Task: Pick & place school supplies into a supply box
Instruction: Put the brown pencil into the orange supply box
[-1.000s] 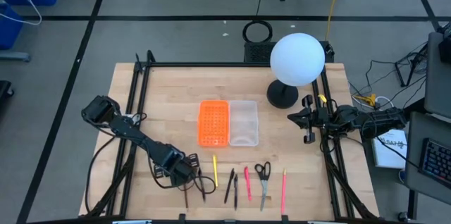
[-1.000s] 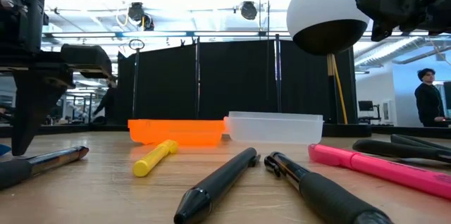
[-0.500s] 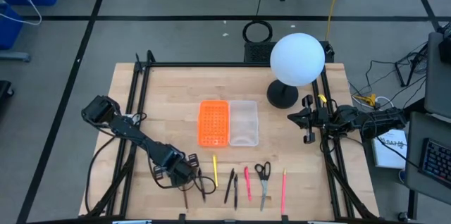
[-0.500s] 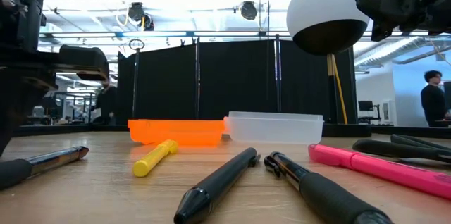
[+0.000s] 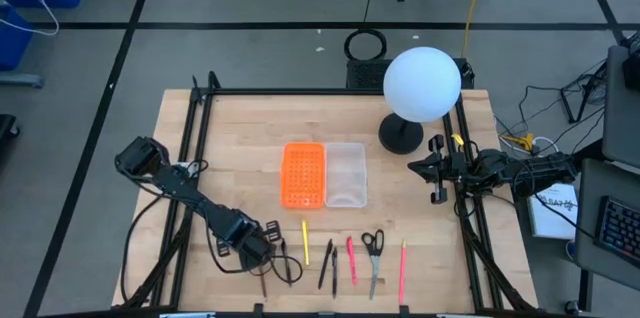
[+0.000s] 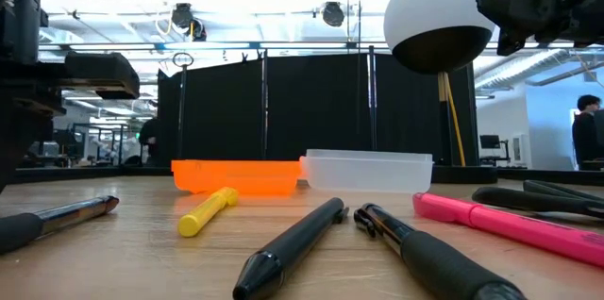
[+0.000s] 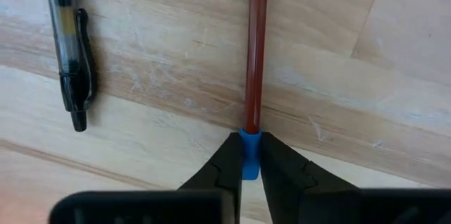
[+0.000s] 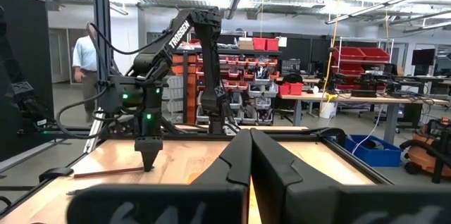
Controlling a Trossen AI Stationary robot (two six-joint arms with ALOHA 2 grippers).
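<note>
My left gripper [image 5: 262,261] stands near the table's front left, shut on the blue end of a dark red pencil [image 7: 256,48]. A black pen [image 7: 70,55] lies beside the pencil. The supply box lies open mid-table, with its orange half [image 5: 303,174] next to its clear half [image 5: 345,174]. Before the box lie a yellow pencil [image 5: 305,234], black pens [image 5: 327,263], pink pens [image 5: 351,258] and scissors [image 5: 373,248]. My right gripper [image 5: 437,173] waits shut above the table's right edge. My left gripper pinches the pencil's blue end cap [image 7: 250,155] between its two fingertips [image 7: 229,160]. The fingers come from above, pointing down, one on each side of the pencil. The shaft runs away from the fingers along the wood; the right wrist view shows the pencil [image 8: 106,172] low over the table.
A white globe lamp [image 5: 421,86] stands at the back right on a dark round base [image 5: 400,135]. Black frame rails [image 5: 195,158] run along the table's left and right sides. Bare wood lies between the box and the row of supplies. A person [image 8: 86,55] stands in the room behind.
In the low view, the left gripper's finger that stood on the table beside the left pen has drawn off toward the table's left and out of the picture. The supplies and the box have stayed where they were.
</note>
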